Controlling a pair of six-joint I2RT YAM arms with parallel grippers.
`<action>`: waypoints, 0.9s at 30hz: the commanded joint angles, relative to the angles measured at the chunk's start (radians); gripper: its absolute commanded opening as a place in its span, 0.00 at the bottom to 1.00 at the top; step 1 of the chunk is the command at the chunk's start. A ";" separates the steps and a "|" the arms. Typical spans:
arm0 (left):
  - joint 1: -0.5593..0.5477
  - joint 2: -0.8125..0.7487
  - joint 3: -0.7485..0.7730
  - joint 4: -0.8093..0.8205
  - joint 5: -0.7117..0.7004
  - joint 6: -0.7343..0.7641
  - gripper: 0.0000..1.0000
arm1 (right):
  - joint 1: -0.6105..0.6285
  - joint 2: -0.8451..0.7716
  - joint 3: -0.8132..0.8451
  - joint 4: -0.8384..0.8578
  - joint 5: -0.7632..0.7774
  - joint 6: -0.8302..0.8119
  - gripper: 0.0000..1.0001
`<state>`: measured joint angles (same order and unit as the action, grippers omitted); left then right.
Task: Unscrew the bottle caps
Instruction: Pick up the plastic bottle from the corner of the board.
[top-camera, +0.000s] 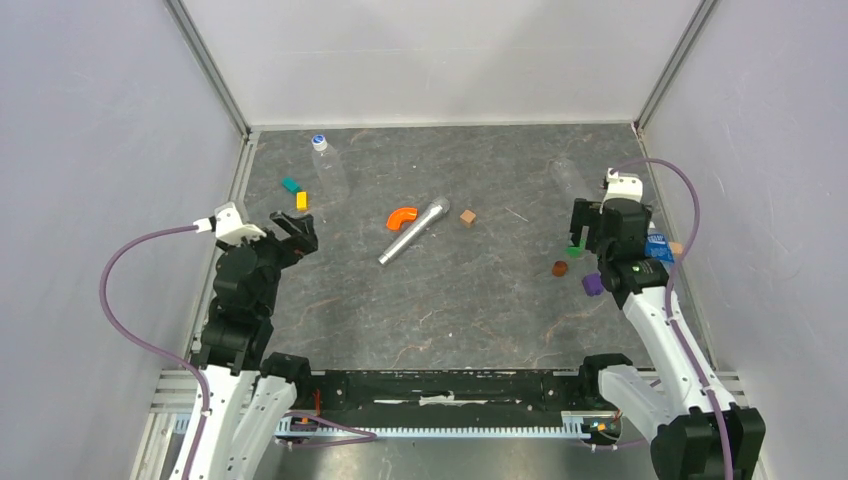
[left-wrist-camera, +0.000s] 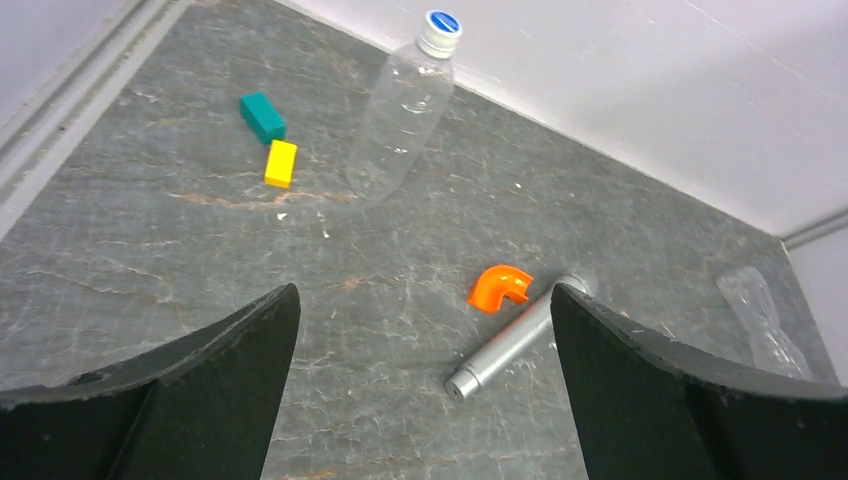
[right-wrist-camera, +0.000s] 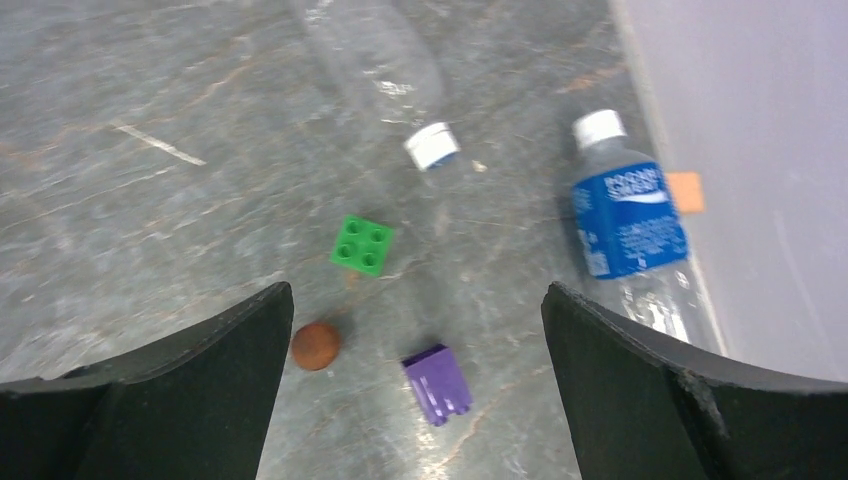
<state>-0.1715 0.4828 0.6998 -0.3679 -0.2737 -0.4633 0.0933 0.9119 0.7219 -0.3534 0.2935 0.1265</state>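
Over on the left, the left gripper (left-wrist-camera: 420, 300) hangs above the desk (top-camera: 450, 300) with its fingers (left-wrist-camera: 215, 370) spread wide and nothing between them. Its wrist view gives the clearest look at the first clear bottle (left-wrist-camera: 398, 118). The cap (left-wrist-camera: 441, 30) is on, blue top showing, close to the back wall. A teal block (left-wrist-camera: 262, 116) and a yellow block (left-wrist-camera: 281, 162) sit just left of the bottle.

The orange curved piece (left-wrist-camera: 499, 286) sits beside the silver cylinder (left-wrist-camera: 515, 340). Only the overhead view catches the brown cube (top-camera: 467, 216) to the right of them.

On the right, the right gripper (right-wrist-camera: 415, 300) is released too, fingers far apart. From above, the second clear bottle (top-camera: 565, 175) is a faint glint. The right wrist view shows it properly, with its cap (right-wrist-camera: 432, 146) in place. The same view shows the blue-label bottle (right-wrist-camera: 630, 225) against the side wall, its cap (right-wrist-camera: 598, 128) on. From overhead that bottle is mostly hidden behind the arm. A green brick (right-wrist-camera: 362, 245), a brown disc (right-wrist-camera: 316, 345) and a purple block (right-wrist-camera: 438, 383) lie near the fingers.
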 joint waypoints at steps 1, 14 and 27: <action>0.004 -0.030 -0.009 -0.010 0.144 0.039 1.00 | -0.019 0.054 0.070 -0.015 0.235 0.024 0.99; 0.004 -0.038 -0.023 0.022 0.248 0.034 1.00 | -0.323 0.305 0.130 0.008 0.239 0.103 0.92; 0.004 -0.013 -0.029 0.043 0.269 0.024 1.00 | -0.459 0.543 0.133 0.068 0.179 0.041 0.92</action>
<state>-0.1711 0.4580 0.6754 -0.3691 -0.0246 -0.4519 -0.3367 1.4235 0.8211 -0.3340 0.4717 0.1940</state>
